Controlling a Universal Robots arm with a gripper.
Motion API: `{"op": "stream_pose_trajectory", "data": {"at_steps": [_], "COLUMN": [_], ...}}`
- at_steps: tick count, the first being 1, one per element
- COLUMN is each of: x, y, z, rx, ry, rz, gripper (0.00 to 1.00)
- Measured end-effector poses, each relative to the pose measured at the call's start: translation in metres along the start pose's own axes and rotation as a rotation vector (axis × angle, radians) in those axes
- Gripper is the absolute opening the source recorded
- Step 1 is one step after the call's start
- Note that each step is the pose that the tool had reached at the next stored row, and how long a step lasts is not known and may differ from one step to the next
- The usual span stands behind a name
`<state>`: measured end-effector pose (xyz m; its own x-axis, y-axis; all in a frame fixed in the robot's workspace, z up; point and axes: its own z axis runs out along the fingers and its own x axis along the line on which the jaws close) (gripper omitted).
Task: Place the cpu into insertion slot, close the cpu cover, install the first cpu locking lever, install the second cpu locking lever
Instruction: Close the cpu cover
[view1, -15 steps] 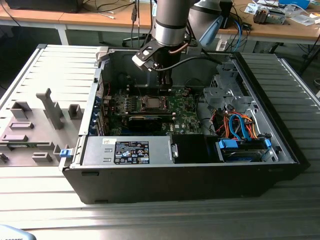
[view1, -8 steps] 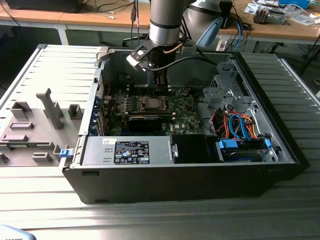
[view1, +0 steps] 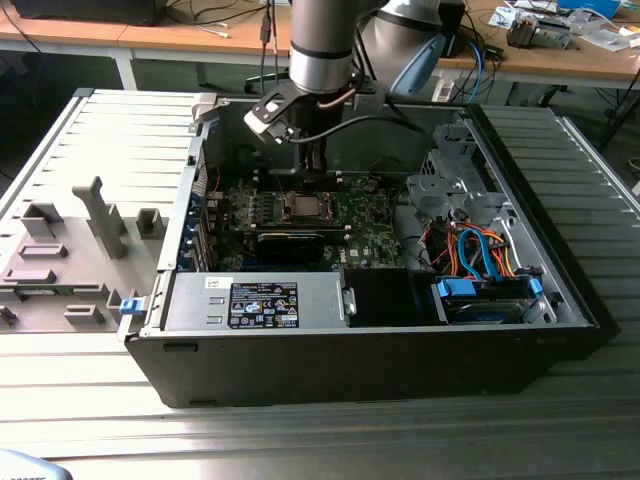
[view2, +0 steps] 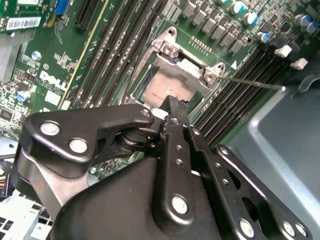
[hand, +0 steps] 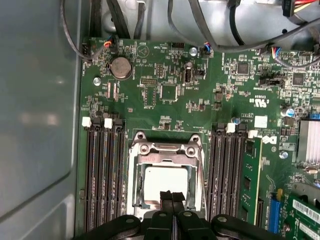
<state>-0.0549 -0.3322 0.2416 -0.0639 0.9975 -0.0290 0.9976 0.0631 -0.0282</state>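
1. position. the cpu (hand: 165, 181) lies flat inside the insertion slot (hand: 133, 200), grey-beige face up. the cpu cover (hand: 167, 149) appears to be down over the slot, with the chip's face showing through its window.

2. tool. in the first wrist view the gripper (hand: 172, 196) hangs over the near edge of the slot. its two fingertips are pressed together with nothing between them. whether the tips touch the chip or the cover cannot be told.

3. lever. in the second wrist view a thin metal rod (view2: 250, 82), judged to be one locking lever, runs outward from a corner of the slot across the black memory slots (view2: 235, 100) beside it. it looks unlatched.

4. handling, judged.
- cpu: light, thin, rigid; smooth top likely slippery; contact side fragile. hold by opposite edges only, and keep it level with the slot.
- cover: thin stiff sheet metal. push on the frame, not through the window.
- lever: springy wire. engage near its free end, away from the slot.
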Motion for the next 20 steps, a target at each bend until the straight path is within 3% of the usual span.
{"op": "stream_pose_trajectory", "data": {"at_steps": [6, 16, 20], "x": [0.0005, 0.0015, 0.0018], "y": [-0.0043, -0.011, -0.0124], "z": [0.0071, 0.0272, 0.0324], "rx": [0.0, 0.0, 0.0], "ry": [0.0004, 0.0004, 0.0004], "rz": [0.0, 0.0, 0.0], "gripper": [0.11, 0.11, 0.11]}}
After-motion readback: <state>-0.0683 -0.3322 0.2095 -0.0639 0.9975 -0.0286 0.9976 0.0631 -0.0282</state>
